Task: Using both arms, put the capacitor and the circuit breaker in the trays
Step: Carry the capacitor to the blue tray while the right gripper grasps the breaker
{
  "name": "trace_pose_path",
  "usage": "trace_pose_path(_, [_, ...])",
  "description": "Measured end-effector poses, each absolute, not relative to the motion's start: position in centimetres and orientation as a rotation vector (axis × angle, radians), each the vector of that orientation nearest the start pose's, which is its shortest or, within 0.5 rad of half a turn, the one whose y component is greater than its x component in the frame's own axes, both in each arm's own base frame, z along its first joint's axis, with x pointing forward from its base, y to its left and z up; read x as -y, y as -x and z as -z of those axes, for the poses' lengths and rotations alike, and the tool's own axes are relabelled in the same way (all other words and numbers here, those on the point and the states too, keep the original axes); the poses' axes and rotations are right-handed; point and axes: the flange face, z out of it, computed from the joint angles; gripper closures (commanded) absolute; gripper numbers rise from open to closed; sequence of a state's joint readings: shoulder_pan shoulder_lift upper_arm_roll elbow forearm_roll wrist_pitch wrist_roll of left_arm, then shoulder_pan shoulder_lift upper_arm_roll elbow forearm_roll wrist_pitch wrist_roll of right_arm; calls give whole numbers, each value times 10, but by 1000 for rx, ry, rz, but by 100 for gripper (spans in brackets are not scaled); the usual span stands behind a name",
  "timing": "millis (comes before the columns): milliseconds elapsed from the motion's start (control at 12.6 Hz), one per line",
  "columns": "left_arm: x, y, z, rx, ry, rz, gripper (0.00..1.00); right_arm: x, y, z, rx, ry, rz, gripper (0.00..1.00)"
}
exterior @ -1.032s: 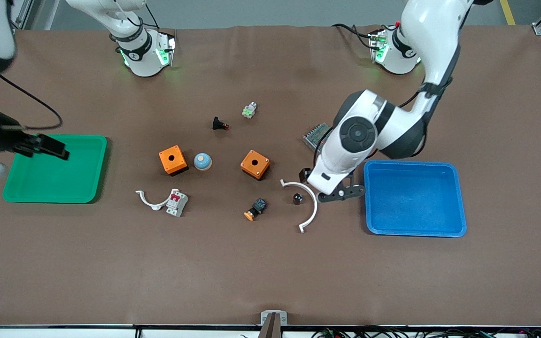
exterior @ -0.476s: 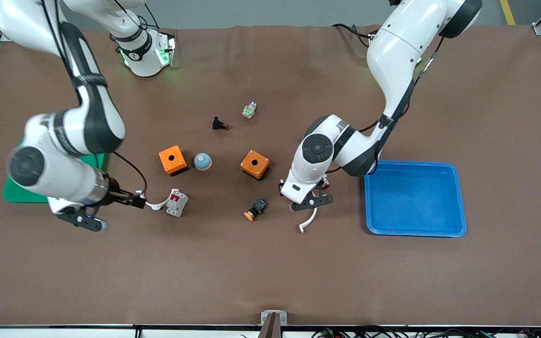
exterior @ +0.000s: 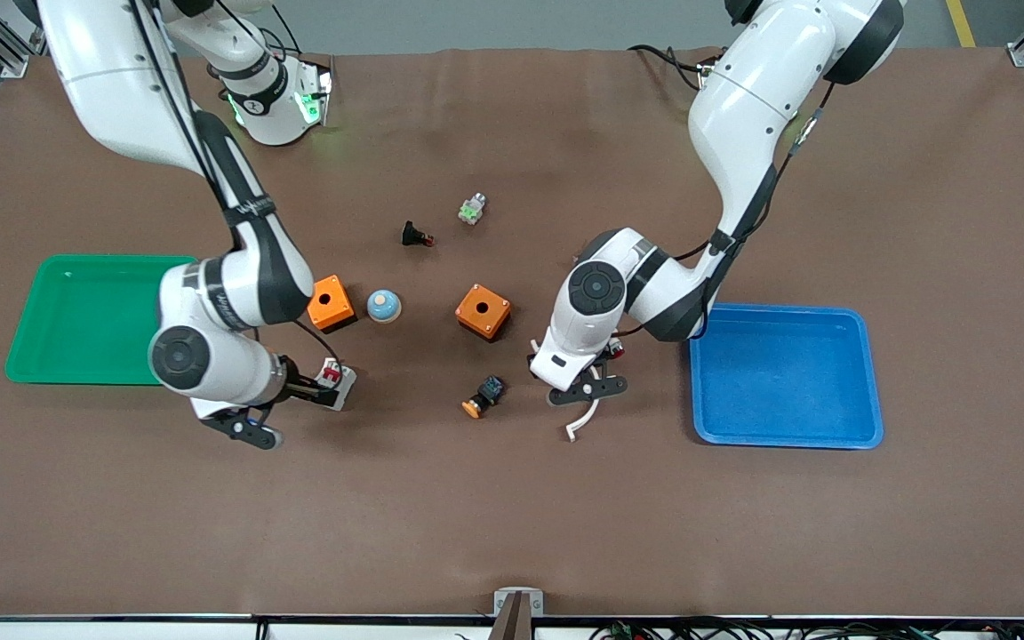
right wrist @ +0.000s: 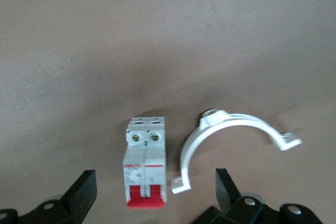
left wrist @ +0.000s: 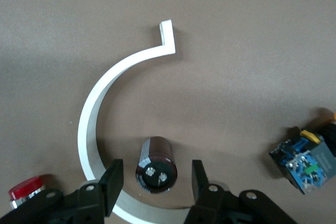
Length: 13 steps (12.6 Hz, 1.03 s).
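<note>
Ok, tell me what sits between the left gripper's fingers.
In the left wrist view, the capacitor lies on the table between the open fingers of the left gripper, untouched by either. The white curved clamp arcs around it.

Glossy capacitor (left wrist: 156, 164), seemingly plastic clamp (left wrist: 105, 103), matt table (left wrist: 252, 51).

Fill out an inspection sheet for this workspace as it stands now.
Surface: brown table, green tray, blue tray.
Job's things: capacitor lying inside a white curved clamp; circuit breaker on the table beside a second white clamp.
Clutter: two orange boxes, blue dome, orange-capped switch.
Grippers: left gripper open, fingers flanking the capacitor; right gripper open over the breaker.
Cables: along the table's front edge.
Surroundings: grey floor with a yellow stripe, metal frame posts.
</note>
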<state>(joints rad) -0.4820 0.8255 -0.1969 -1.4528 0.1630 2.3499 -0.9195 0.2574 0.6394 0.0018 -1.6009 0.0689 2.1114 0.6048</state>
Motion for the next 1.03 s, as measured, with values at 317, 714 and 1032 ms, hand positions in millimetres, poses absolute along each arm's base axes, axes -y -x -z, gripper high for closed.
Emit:
trace_pose_path(317, [434, -586, -196, 322, 3197, 68, 65, -199, -649, -215, -606, 3091, -255, 35])
trace_pose_path(714, [434, -589, -199, 324, 3203, 83, 99, -199, -649, -205, -610, 3094, -261, 76])
trace_pose_path(1032, [402, -623, -251, 403, 3196, 162, 99, -188, -659, -214, -645, 3088, -226, 86])
